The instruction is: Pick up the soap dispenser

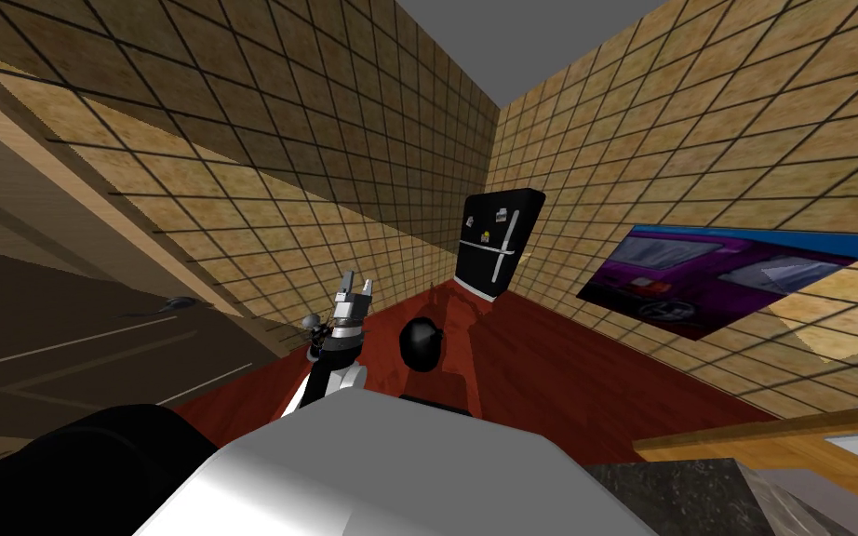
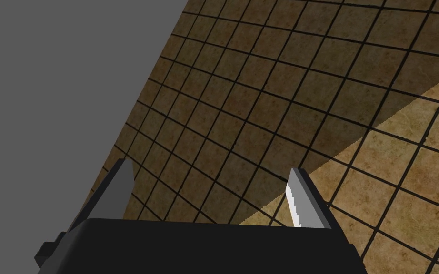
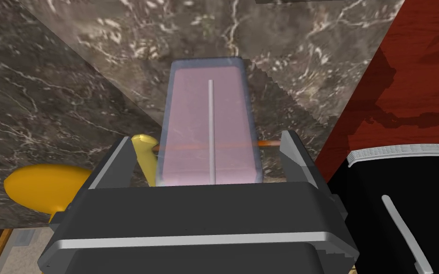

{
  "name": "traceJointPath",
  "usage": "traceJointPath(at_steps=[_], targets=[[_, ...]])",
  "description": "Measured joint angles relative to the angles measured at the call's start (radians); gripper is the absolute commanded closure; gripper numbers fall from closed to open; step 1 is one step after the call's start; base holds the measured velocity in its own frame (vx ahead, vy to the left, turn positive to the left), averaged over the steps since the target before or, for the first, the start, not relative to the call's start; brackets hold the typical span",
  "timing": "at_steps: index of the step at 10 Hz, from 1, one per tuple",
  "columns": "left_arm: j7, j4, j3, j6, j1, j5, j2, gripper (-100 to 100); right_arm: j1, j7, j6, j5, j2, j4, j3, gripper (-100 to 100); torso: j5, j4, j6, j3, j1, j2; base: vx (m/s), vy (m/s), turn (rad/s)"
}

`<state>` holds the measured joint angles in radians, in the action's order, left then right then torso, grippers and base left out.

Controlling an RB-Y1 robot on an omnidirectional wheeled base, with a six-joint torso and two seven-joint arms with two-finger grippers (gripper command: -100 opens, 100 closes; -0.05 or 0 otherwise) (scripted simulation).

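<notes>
right gripper (image 3: 206, 138) released, fingers either side of pink translucent rectangular soap dispenser (image 3: 209, 119), not pressing | long axis points away from gripper | dark marble counter (image 3: 71, 71) behind | left gripper (image 2: 210, 166) released

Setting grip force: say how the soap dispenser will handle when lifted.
The soap dispenser looks a stiff, flat-sided clear box, so it probably won't roll. Its smooth walls may slip between the thin fingers of the right gripper. Full of pink liquid, it is likely heavyish.

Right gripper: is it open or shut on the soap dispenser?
Open. The right gripper has its fingers either side of the soap dispenser, with a gap at each.
</notes>
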<state>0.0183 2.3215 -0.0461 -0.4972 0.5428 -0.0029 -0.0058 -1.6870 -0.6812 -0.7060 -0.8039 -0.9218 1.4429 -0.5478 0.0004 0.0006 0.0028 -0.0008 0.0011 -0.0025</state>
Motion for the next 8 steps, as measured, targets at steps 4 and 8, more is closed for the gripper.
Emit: traceJointPath(at_steps=[4,8], targets=[[0.0,0.0,0.0,0.0,0.0,0.0,0.0,0,0.0,0.0,0.0,0.0,0.0,0.0,0.0,100,0.0,0.0,0.0,-0.001,-0.002,-0.001,0.0,0.0,0.0],[0.0,0.0,0.0,0.0,0.0,0.0,0.0,0,-0.029,0.046,0.004,0.033,0.009,0.021,0.01,100,-0.002,-0.002,0.001,-0.004,-0.007,-0.006,0.075,-0.073,-0.116]])
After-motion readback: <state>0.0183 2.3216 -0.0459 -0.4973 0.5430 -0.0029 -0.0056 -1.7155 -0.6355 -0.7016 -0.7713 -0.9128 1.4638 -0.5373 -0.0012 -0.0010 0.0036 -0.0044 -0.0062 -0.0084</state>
